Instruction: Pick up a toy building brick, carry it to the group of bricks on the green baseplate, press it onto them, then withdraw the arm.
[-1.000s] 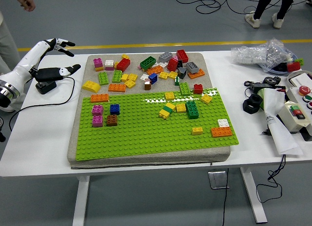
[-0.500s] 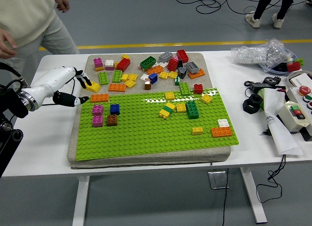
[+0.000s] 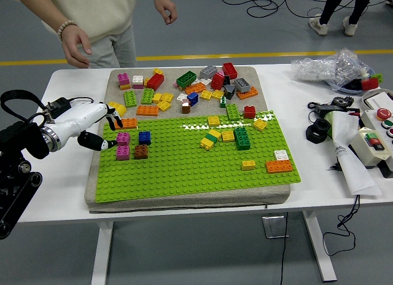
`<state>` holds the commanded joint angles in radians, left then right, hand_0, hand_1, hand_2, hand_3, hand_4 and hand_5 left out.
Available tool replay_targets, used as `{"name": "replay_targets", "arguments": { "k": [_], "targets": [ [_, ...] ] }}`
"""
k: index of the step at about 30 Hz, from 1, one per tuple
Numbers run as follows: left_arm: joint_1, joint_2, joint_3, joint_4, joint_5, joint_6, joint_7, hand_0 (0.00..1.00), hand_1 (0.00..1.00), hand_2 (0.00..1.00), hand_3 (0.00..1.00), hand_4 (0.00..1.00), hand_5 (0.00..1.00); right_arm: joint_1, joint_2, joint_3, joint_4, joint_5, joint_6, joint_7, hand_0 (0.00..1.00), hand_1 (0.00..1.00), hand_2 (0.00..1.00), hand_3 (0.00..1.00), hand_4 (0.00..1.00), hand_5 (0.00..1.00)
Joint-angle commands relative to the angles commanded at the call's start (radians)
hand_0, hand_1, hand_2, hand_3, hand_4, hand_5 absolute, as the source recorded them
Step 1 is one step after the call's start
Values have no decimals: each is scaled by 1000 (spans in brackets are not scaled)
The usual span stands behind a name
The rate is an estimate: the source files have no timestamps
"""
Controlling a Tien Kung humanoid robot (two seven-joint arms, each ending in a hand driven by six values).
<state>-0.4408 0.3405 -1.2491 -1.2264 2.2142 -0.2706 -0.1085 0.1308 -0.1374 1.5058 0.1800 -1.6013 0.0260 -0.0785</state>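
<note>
Left hand [image 3: 101,126] fingers [image 3: 115,120] loosely spread with black tips, holding nothing, now over the baseplate's left edge by the orange brick [image 3: 126,123]; half a second ago it hovered further left, beside the yellow brick [image 3: 116,108]. Magenta bricks [image 3: 123,145], blue brick [image 3: 144,137] and brown brick [image 3: 140,152] sit just right of the fingertips on the green baseplate [image 3: 190,171]. Loose bricks [image 3: 202,82] are piled on the grey mat behind. A person [image 3: 92,15] has stepped in at the far-left edge, both hands hanging free.
</note>
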Motion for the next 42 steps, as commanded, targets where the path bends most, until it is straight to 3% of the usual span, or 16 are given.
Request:
{"name": "replay_targets", "arguments": {
  "k": [3, 4, 9, 10, 16, 27, 28, 42],
  "targets": [
    [-3, -4, 0, 7, -3, 25, -5, 958, 838, 550, 632, 814, 109, -1, -1, 1, 0, 3, -1, -1, 761, 676, 718, 737, 998, 683],
    [-4, -5, -1, 8, -5, 30, -5, 947, 803, 509, 586, 533, 2, -2, -1, 1, 0, 4, -1, -1, 761, 676, 718, 737, 998, 683],
    [-7, -8, -7, 14, -22, 41, -11, 947, 803, 509, 586, 533, 2, -2, -2, 0, 0, 7, -2, -1, 761, 676, 718, 737, 998, 683],
    [-7, -8, -7, 14, -24, 41, -11, 943, 802, 518, 591, 472, 2, -1, -2, 0, 0, 7, -2, -1, 761, 676, 718, 737, 998, 683],
    [-11, -10, -8, 20, -43, 51, -14, 929, 787, 515, 584, 452, 2, 0, -1, 0, 0, 11, -2, -1, 761, 676, 718, 737, 998, 683],
    [-17, -10, -14, 20, -52, 27, -19, 936, 801, 540, 615, 483, 2, 2, -3, -1, 0, 14, -2, -1, 761, 676, 718, 737, 998, 683],
    [-17, -10, -13, 20, -52, 26, -19, 949, 835, 578, 721, 631, 2, 2, -3, -1, 0, 15, -3, -1, 761, 676, 718, 737, 998, 683],
    [-15, -25, 24, 57, -29, -10, -11, 956, 845, 594, 745, 714, 28, 3, -4, 0, 0, 18, -3, -1, 761, 676, 718, 737, 998, 683]
  ]
}}
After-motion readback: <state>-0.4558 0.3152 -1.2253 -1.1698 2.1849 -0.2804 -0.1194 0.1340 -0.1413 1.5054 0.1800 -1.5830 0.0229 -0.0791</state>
